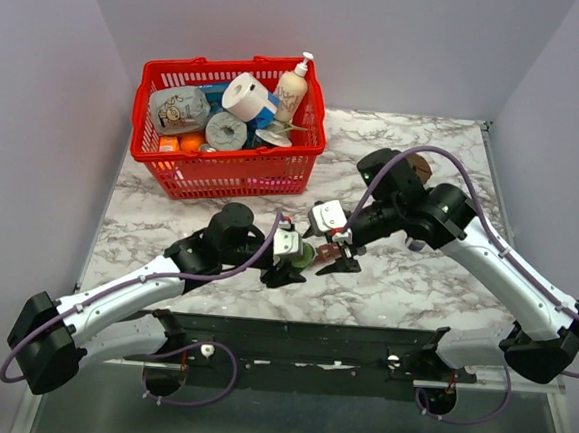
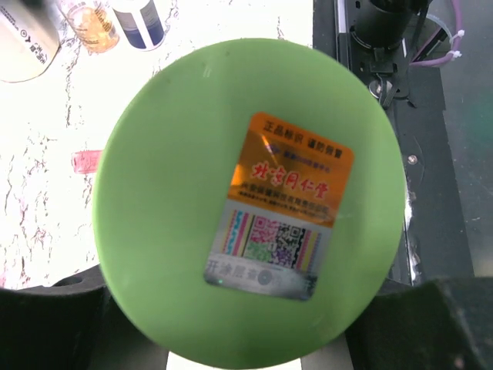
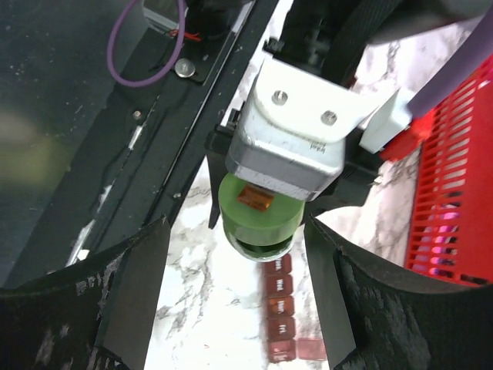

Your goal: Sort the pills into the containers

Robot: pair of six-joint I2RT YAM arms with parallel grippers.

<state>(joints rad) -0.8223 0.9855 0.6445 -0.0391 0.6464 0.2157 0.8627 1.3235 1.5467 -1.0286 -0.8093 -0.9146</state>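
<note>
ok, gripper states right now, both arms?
left gripper: closed on the green jar
right gripper: open, gripping nothing

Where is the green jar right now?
The green jar is in the left gripper at mid-table, in front of the red basket, right by the pill organizer.
</note>
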